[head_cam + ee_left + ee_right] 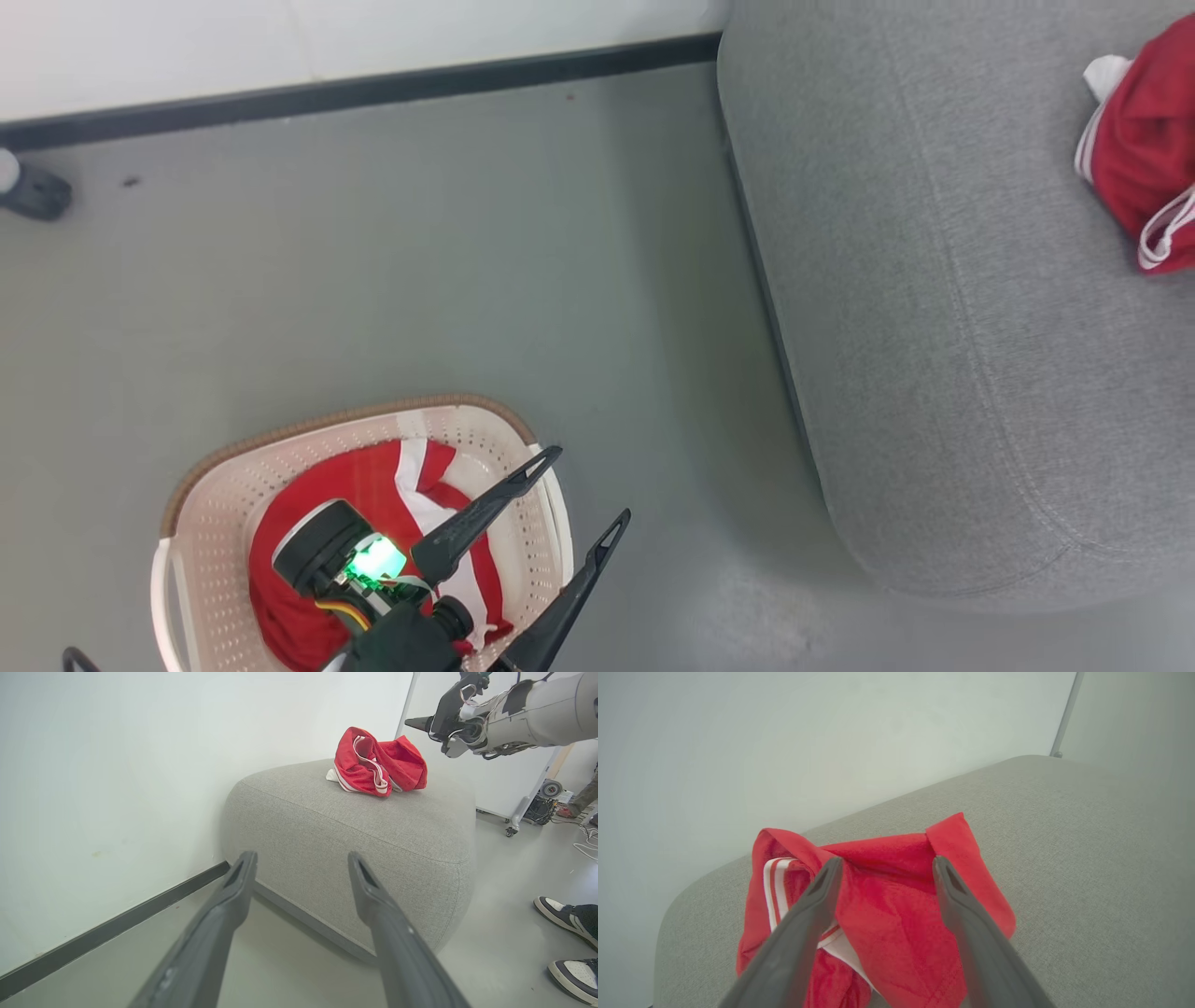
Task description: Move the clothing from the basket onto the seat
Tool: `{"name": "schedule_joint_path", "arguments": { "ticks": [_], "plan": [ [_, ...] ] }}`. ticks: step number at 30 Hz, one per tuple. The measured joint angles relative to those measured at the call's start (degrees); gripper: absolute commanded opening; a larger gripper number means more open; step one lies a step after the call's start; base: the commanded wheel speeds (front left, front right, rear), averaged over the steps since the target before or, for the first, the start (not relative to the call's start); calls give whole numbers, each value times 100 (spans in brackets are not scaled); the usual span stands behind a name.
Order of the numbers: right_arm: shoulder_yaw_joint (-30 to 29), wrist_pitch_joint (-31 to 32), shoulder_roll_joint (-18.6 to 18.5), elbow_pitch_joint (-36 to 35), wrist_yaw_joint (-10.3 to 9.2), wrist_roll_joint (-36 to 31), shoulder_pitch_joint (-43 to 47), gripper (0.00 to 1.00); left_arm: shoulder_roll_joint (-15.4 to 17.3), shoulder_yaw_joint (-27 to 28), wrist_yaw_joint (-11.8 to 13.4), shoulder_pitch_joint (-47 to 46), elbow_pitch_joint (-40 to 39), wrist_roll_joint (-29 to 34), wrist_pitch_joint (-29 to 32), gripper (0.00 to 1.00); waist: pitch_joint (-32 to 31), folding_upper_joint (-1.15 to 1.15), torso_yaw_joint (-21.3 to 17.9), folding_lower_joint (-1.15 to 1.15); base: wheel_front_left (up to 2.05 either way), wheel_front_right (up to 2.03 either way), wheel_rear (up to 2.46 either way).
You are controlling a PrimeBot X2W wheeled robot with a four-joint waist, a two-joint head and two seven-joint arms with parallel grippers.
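A first garment (373, 485), red with white panels, lies crumpled in the basket (219, 495) on the floor (467, 280), near left; a second garment (378, 763) rests on the seat (934, 327), far right. The left gripper (586, 485), above the basket, stands fully spread and empty; the right gripper (887, 861), over the second garment, is likewise wide apart with nothing clamped. The fabric appears light, limp and unbreakable, likely to drape and snag; a raised fold near the heap's middle should give the surest pinch

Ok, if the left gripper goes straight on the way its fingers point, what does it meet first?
Probably the grey side of the seat, below the clothing on top; bare floor lies between, though depth is unclear.
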Motion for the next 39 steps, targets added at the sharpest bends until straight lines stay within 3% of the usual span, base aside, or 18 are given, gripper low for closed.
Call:
{"name": "schedule_joint_path", "arguments": {
  "ticks": [10, 26, 32, 39],
  "plan": [
    [322, -1, 423, -1659, 80, -564, 784, 100, -267, 252, 4, 348, 86, -26, 0, 100, -587, 0, -91, 0, 0, 0, 0],
    [145, -43, 1084, -4485, 190, -468, 2449, 100, -743, 499, 55, 845, 260, -66, 0, 100, -1602, 0, -80, -1, 0, 0, 0],
    [493, -43, 1354, -5085, 226, -472, 3085, 100, -929, 706, 133, 1061, 289, -75, 0, 100, -1910, 0, 73, -1, 0, 0, 0],
    [777, -43, 1521, -5366, 257, -411, 3620, 100, -1045, 1059, 417, 1174, 506, -73, 1, 100, -2112, 0, 343, 0, 0, 0, 0]
  ]
}}
